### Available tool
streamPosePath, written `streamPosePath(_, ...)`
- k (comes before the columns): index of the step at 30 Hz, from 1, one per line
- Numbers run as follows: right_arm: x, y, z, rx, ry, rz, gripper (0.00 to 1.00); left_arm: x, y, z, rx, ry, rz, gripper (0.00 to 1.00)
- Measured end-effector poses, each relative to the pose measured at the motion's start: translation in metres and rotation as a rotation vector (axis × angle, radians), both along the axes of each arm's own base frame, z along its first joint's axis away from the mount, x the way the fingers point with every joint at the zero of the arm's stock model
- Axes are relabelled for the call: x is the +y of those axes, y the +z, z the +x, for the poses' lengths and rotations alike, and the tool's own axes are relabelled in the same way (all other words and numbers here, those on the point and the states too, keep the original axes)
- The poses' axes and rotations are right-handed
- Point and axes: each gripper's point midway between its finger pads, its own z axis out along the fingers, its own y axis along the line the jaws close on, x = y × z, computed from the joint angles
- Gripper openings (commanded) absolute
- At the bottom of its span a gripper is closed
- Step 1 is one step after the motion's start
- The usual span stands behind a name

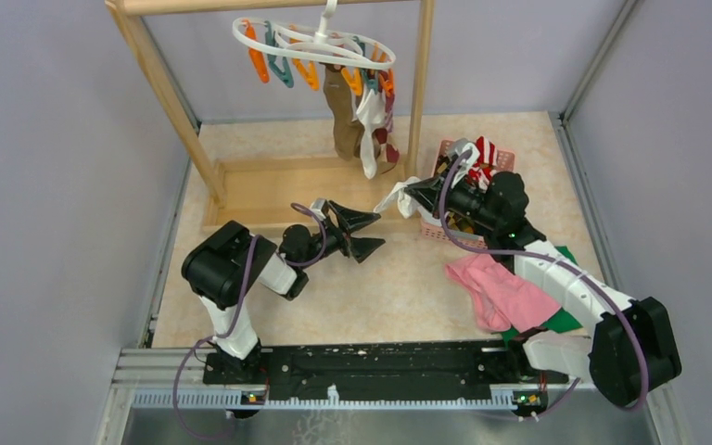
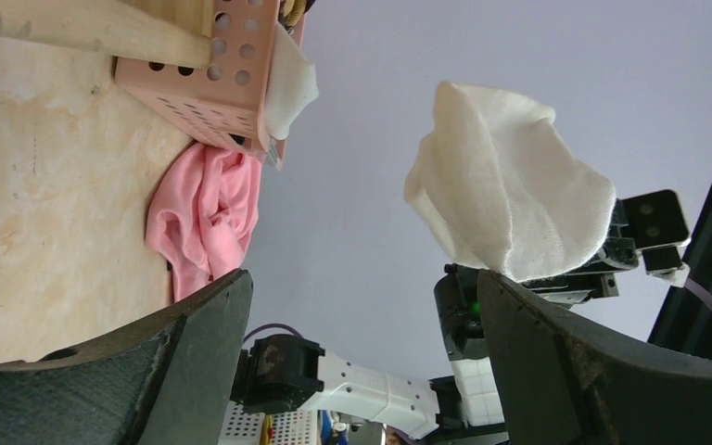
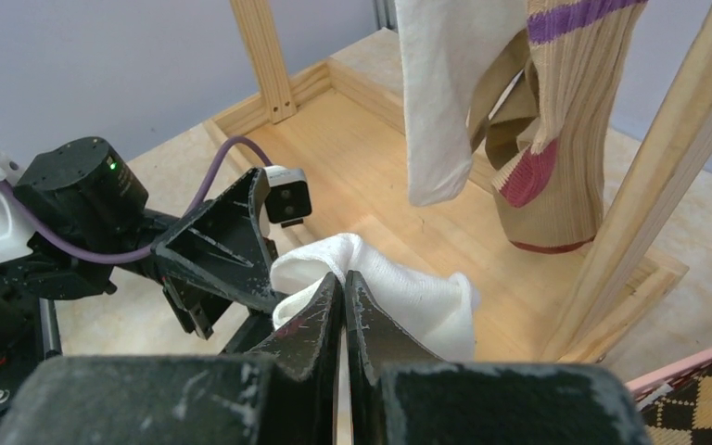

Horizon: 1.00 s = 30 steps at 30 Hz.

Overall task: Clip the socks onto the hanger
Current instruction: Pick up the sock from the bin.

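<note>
Beside the pink basket (image 1: 506, 159), the right jaws are clamping tight on a white sock (image 1: 397, 197) while the left jaws are gaping wide, empty

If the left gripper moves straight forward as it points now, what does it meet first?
Probably the white fabric sock pinched by the right gripper, just ahead of the open left gripper; depth is unclear.
</note>
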Motion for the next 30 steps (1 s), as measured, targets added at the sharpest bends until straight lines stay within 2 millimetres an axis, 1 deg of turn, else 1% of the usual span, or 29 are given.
streamPosePath(4, 0.0, -0.006, 0.0, -0.001, 0.0, -0.009, 0.0, 0.001, 0.003, 0.003, 0.012, 0.019, -0.017, 0.92)
streamPosePath(9, -0.001, -0.02, 0.0, 0.018, -0.007, -0.025, 0.0, 0.004, 0.006, 0.006, 0.018, 0.044, -0.027, 0.91)
streamPosePath(13, -0.002, -0.025, 0.0, 0.025, -0.011, -0.031, 0.0, 0.006, 0.011, 0.008, 0.009, 0.062, -0.038, 0.9)
streamPosePath(17, -0.002, -0.025, 0.0, 0.024, -0.013, -0.031, 0.0, 0.007, 0.016, 0.008, -0.001, 0.07, -0.045, 0.88)
streamPosePath(23, -0.001, -0.025, 0.0, 0.024, -0.012, -0.032, 0.0, 0.009, 0.019, 0.01, -0.009, 0.085, -0.051, 0.87)
streamPosePath(30, -0.003, -0.027, 0.002, 0.027, -0.031, -0.034, 0.0, 0.012, 0.032, 0.006, -0.051, 0.089, -0.062, 0.87)
